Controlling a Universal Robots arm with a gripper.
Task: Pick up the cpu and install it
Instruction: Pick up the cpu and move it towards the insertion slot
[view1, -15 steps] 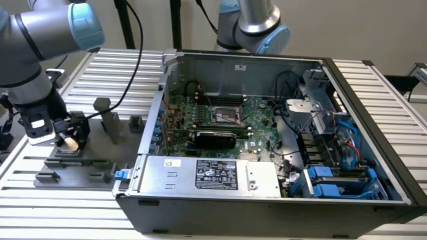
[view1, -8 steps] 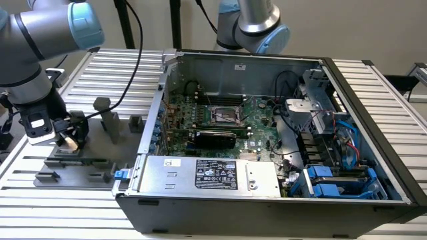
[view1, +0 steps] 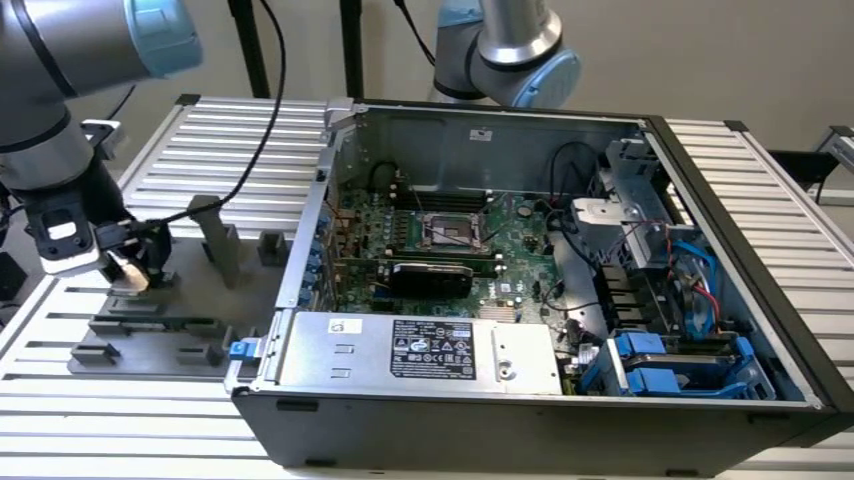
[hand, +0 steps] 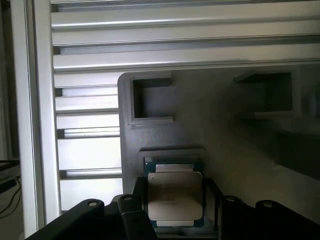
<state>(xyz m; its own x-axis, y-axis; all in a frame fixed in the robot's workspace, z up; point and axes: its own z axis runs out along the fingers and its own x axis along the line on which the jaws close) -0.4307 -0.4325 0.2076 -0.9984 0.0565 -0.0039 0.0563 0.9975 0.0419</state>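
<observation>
The cpu (hand: 174, 195), a flat square chip with a silvery top, is held just above a recess of the grey fixture plate (hand: 225, 135). My gripper (hand: 175, 202) straddles it, and its black fingers (hand: 139, 192) press against two opposite edges of the chip. In the exterior view the gripper (view1: 131, 268) hangs low over the fixture plate (view1: 174, 310) at that view's left, outside the open computer case (view1: 534, 410). The empty cpu socket (view1: 451, 232) sits on the green motherboard inside the case.
A silver power supply box (view1: 414, 350) lies along the near side of the case. Upright grey posts (view1: 214, 235) stand on the fixture beside the gripper. A second robot arm (view1: 514, 50) stands behind the case. The slatted aluminium table (view1: 240, 130) carries everything.
</observation>
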